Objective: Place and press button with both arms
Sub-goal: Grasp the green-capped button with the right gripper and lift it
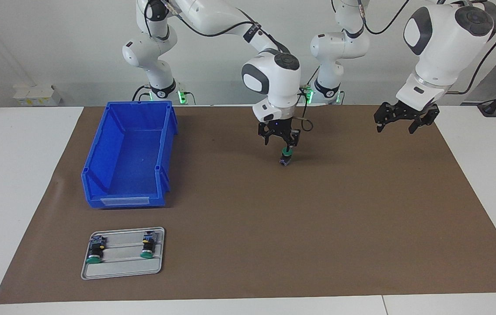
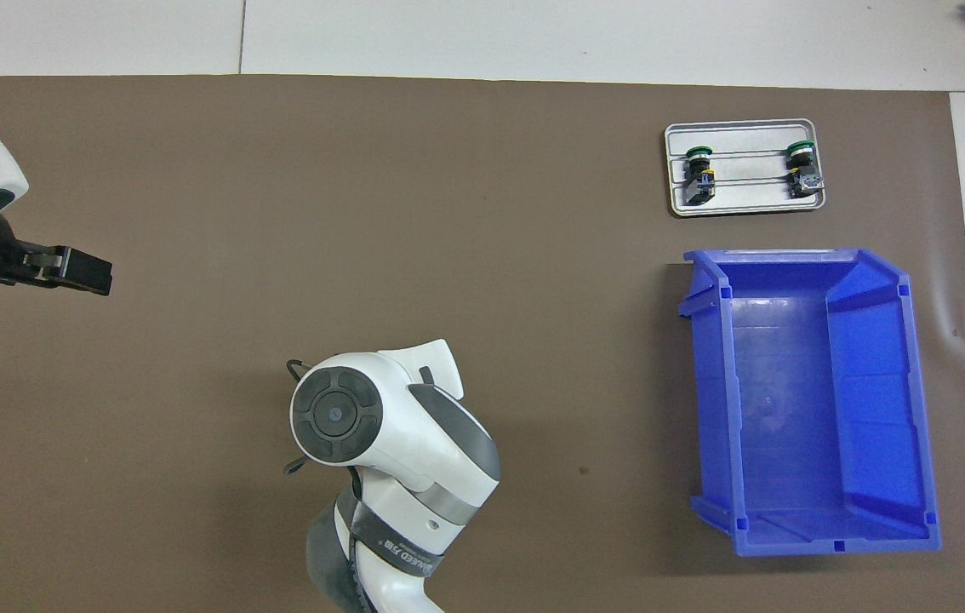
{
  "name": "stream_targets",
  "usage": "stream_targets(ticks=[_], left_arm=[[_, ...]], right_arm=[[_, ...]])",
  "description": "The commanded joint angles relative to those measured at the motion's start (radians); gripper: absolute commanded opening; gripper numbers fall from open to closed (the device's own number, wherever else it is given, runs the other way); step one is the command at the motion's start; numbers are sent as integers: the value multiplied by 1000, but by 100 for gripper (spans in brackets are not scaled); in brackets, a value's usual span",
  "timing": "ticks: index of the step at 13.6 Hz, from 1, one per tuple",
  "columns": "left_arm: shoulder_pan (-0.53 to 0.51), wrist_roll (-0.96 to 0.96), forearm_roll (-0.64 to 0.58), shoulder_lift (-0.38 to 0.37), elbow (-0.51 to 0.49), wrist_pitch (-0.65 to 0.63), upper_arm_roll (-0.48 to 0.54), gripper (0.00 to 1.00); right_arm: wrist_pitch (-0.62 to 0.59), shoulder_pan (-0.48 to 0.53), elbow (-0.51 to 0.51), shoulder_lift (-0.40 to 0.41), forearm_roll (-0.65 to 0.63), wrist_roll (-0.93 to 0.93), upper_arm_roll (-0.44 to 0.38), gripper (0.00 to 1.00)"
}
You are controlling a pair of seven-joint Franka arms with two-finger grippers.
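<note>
Brown mat (image 1: 248, 227) on white table (image 1: 12, 175)

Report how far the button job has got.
Done: one button is off the grey tray, where two others lie, and stands on the brown mat mid-table. In hand: the right gripper is right over its green cap; whether its fingers grip it is unclear. Left: pressing it. The left gripper waits open in the air over the mat at the left arm's end. The blue bin holds nothing.
</note>
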State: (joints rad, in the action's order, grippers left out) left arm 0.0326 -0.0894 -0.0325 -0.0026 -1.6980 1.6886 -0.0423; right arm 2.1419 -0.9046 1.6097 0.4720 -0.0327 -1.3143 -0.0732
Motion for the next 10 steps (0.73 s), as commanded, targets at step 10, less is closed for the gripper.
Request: stream_targets(ticks=[10], left_arm=[[-29,10,11,30,109,-1,-10,100]], right_arm=[[72,-28,-34,68,-15,-25,-5,48]])
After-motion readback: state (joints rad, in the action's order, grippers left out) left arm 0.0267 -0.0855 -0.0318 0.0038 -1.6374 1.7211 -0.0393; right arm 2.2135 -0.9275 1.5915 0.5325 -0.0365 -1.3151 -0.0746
